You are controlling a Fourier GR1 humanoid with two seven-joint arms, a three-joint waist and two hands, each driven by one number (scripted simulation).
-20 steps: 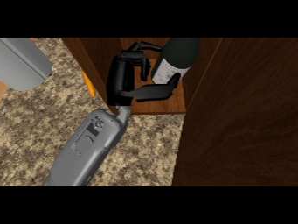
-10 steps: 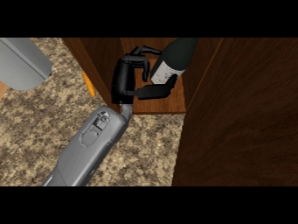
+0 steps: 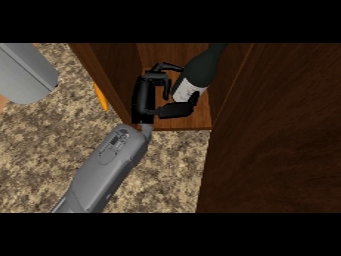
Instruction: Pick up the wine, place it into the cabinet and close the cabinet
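The hand reaches into the cabinet, over its shelf. The wine is held in the hand, over that shelf, leaning. The cabinet's open door lies further right. The bench spreads below and left of the hand.

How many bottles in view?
1. The wine bottle is held over the open cabinet's shelf, with the hand at its left and the fingers curled around it. More bottles could be hidden behind the cabinet door.
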